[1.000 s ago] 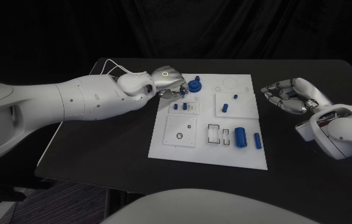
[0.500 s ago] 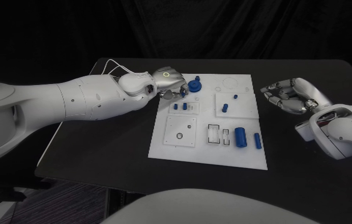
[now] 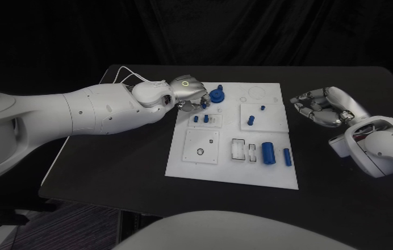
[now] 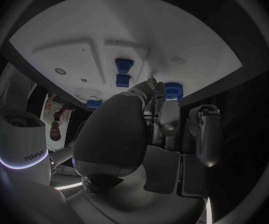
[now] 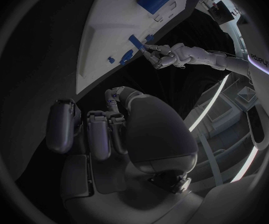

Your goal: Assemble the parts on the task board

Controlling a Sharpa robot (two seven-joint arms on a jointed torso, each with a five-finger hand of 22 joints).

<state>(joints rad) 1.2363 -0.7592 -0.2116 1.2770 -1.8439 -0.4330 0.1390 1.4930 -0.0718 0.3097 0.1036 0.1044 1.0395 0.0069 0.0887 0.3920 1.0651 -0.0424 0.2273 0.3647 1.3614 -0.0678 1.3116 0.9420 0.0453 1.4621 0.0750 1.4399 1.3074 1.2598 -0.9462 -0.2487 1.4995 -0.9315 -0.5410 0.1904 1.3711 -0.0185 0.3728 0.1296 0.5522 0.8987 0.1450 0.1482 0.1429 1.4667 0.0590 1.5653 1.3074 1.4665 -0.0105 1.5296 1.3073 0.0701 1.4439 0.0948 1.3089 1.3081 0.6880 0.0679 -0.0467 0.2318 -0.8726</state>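
Little has changed over the last second. The left hand (image 3: 188, 92) hangs over the far left corner of the task board (image 3: 233, 173), where it was half a second ago; since a second ago it has crept slightly toward the round blue part (image 3: 217, 95) standing at the board's far edge. In the left wrist view its fingers (image 4: 167, 115) reach down right beside that round blue part (image 4: 173, 90), but whether they actually pinch it or only touch it cannot be told from these views.

The right hand (image 3: 325, 107) hangs above the black counter (image 3: 115, 153) just off the board's right edge, in the same place as before. Its fingers (image 5: 100, 129) are curled in toward the palm with nothing between them.

The parts on the board have not shifted. Two small blue pieces (image 3: 201, 118) sit on the raised square just nearer than the left hand. A small blue peg (image 3: 263, 108) and a small blue block (image 3: 251, 119) stand on the square plate to the right of them. Nearer the robot, a thick blue cylinder (image 3: 268, 152) and a thinner blue bar (image 3: 287, 156) lie side by side near the board's right edge, beside a rectangular recess (image 3: 238, 149).
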